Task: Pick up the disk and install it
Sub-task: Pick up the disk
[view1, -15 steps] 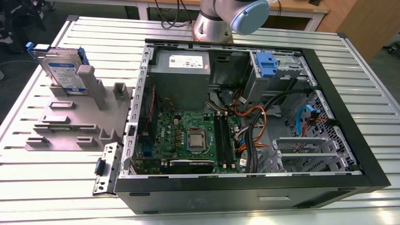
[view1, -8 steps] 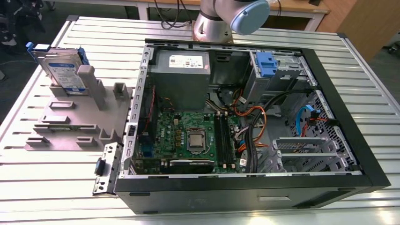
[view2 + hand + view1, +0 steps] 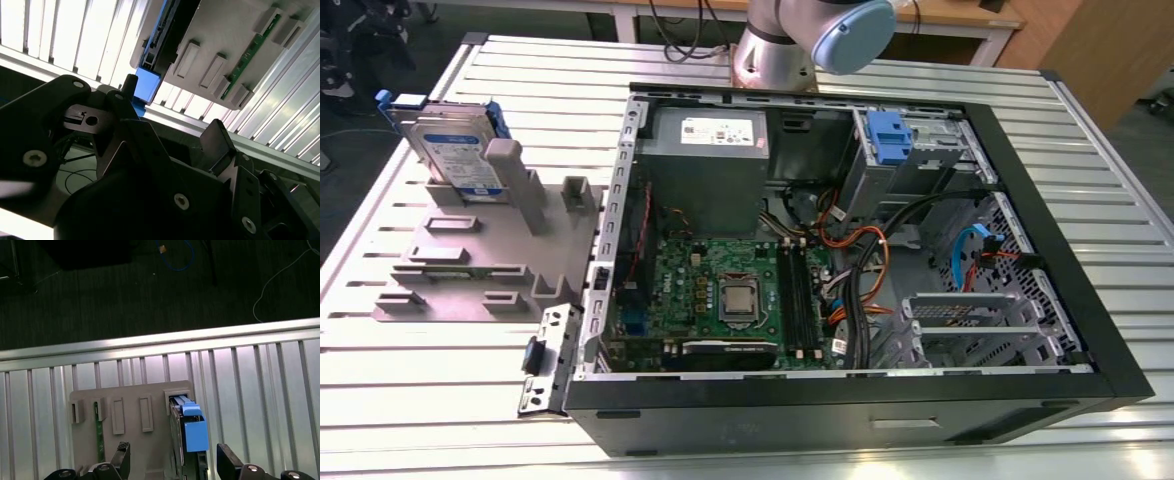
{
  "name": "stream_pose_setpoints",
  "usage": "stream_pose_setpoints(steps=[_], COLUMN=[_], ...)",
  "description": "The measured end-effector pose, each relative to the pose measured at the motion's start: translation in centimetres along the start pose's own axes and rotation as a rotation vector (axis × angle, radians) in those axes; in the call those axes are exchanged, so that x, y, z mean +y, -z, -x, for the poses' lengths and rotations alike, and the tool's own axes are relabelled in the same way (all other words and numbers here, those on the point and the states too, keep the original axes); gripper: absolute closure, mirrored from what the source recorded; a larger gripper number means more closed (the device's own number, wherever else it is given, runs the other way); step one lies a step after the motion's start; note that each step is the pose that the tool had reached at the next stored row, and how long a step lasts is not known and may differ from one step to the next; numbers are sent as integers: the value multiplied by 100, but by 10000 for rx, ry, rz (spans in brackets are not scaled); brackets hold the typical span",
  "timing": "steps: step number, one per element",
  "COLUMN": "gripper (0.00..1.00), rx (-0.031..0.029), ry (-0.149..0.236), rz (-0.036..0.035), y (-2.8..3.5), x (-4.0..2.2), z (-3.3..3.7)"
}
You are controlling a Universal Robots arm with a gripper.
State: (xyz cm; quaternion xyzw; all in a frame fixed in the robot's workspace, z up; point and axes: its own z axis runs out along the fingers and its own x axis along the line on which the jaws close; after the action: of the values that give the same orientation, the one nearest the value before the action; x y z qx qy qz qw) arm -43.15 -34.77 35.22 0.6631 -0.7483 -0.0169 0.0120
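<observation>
Fingers (image 3: 123,454) of the end effector (image 3: 174,460) stand spread wide with nothing between them, so it is released and carries nothing. Just beyond them in the first wrist view the disk (image 3: 195,432) stands on edge in a slot of the grey holder (image 3: 130,405), blue rail end uppermost. It looks somewhat nearer one finger than the other. The step in hand reads as the pick-up. To do it well, the end effector would want centring over the disk so both fingers meet it together, with the jaws square to its flat faces. A descent straight along the slot, a firm hold and a lift in line with the slot would likely keep the disk from binding or dragging the holder. The second wrist view gives a slanted look at the disk (image 3: 148,84) and the holder's face, with a green board (image 3: 245,60) seated in another slot. Farther off, the exterior view lays out the whole scene. The disk (image 3: 454,150) is upright in the holder at the exterior view's left, on the ribbed tabletop (image 3: 427,400). It is outside the open case (image 3: 854,415), where a blue caddy (image 3: 887,135) sits in a bay at the far corner, and the arm (image 3: 814,40) rises beyond.
</observation>
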Motion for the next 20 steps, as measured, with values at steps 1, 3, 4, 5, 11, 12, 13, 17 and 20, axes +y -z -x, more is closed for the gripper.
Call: stream_pose_setpoints(steps=[1, 3, 4, 5, 11, 12, 13, 17, 20], gripper=[23, 23, 23, 23, 31, 31, 31, 31, 31], rx=[0, 0, 0, 0, 20, 27, 34, 59, 61], ry=[0, 0, 0, 1, 515, 692, 873, 1475, 1537], rz=[0, 0, -1, 0, 3, 4, 4, 8, 6], y=[0, 0, 0, 0, -17, -23, -28, -48, -55], x=[0, 1, 1, 1, 0, 0, 0, 0, 3], z=[0, 0, 0, 0, 0, 0, 0, 5, 41])
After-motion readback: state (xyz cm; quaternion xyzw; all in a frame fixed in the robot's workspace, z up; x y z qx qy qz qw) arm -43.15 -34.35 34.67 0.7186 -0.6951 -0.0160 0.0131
